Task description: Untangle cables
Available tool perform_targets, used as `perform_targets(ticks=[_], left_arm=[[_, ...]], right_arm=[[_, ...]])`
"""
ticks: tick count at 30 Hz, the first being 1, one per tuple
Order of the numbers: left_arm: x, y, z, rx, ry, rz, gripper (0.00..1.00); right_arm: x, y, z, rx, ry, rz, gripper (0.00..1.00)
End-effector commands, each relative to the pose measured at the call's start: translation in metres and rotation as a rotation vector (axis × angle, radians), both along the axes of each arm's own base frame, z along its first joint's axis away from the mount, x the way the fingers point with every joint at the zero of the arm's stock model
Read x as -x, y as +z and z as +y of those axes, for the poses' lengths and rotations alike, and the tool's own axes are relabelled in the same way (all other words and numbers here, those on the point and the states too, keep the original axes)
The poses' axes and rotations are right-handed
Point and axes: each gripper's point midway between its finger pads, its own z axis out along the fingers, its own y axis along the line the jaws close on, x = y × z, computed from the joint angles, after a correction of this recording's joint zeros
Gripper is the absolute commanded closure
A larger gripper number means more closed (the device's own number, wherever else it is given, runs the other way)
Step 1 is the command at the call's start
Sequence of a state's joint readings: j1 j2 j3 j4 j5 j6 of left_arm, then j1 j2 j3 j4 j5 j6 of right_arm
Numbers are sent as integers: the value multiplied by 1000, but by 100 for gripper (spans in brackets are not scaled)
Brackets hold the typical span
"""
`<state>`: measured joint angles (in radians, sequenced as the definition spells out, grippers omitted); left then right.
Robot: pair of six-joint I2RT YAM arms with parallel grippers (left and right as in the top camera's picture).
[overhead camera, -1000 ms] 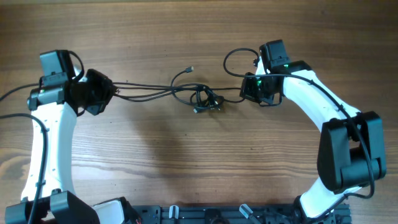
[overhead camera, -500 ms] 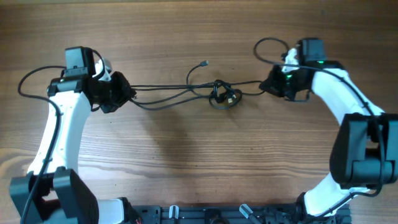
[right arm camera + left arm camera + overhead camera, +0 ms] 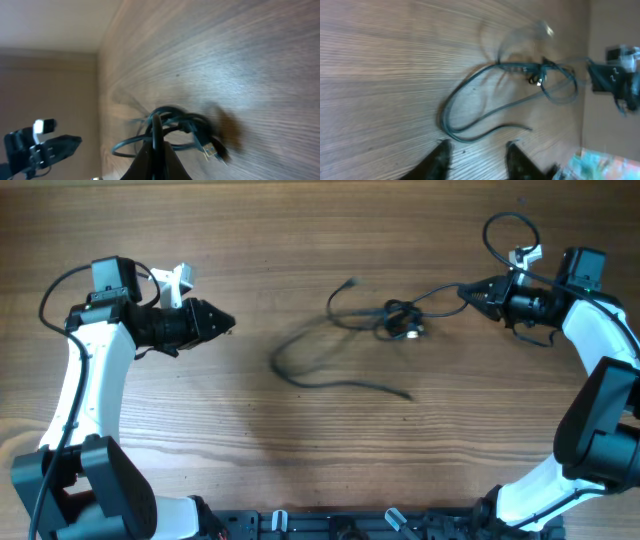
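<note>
**Right hand pinching a strand, left hand apart and empty**

My right hand [image 3: 472, 293] is clamped on one strand of the cables [image 3: 395, 318] and holds it out to my right. Two bowed lengths run from it to the knot [image 3: 402, 322] in an open loop, and I judge this pull is meant to draw the knot loose. My left hand [image 3: 222, 323] has its fingers apart with nothing between them. It points at the cables from well apart, placed, I judge, to reach in for another strand. The knot lies on the counter [image 3: 300, 230] right of the middle. A loose tail [image 3: 300, 375] curves off it toward my left, and a plug end [image 3: 350, 281] lies near. The counter is brown wood with long grain, otherwise bare. Past its edge my right wrist view shows a plain beige wall [image 3: 45, 25].
</note>
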<state>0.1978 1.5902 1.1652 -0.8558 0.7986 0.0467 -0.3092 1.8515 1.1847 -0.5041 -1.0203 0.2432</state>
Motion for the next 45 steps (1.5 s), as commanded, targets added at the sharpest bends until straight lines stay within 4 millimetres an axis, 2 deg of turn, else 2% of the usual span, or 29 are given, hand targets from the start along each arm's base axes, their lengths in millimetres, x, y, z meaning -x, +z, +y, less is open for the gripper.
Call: perform_targets(ticks=[1, 3, 6, 7, 10, 13, 15, 18, 21, 24, 29, 32, 37, 40, 45], left_arm=[[0, 20, -26, 67, -136, -107, 50], [2, 20, -36, 69, -164, -107, 46], [6, 20, -52, 73, -206, -102, 42], [7, 20, -58, 76, -212, -97, 42], [4, 19, -71, 64, -212, -88, 42], [-6, 19, -83, 42, -178, -89, 43], [-16, 23, -97, 37, -155, -109, 43], [-29, 27, -114, 19, -116, -144, 41], [-40, 28, -131, -16, -73, -177, 39], [-47, 30, -151, -45, -32, -207, 37], [-48, 31, -197, -47, -83, -299, 33], [-44, 21, -223, -32, -120, -306, 33], [-31, -16, -261, -16, -166, -224, 30], [-19, -39, -273, -37, -204, -178, 28], [-9, -59, -286, -53, -239, -147, 26]], right_arm=[[5, -23, 23, 98, 61, 54, 95], [10, -36, 32, 172, 78, 97, 94], [13, -44, 46, 237, 109, 115, 86], [14, -45, 50, 249, 119, 115, 81], [16, -46, 60, 255, 143, 115, 71], [19, -44, 62, 256, 149, 118, 63], [20, -35, 62, 268, 162, 89, 50], [20, -22, 53, 331, 132, 62, 42], [18, -7, 40, 406, 52, 60, 40], [17, 8, 16, 485, -105, 95, 39], [17, 38, -5, 515, -249, 66, 34], [17, 43, -13, 526, -280, 62, 29], [18, 40, -17, 545, -288, 74, 26], [19, 40, -18, 548, -285, 73, 25], [20, 39, -18, 558, -275, 70, 24]])
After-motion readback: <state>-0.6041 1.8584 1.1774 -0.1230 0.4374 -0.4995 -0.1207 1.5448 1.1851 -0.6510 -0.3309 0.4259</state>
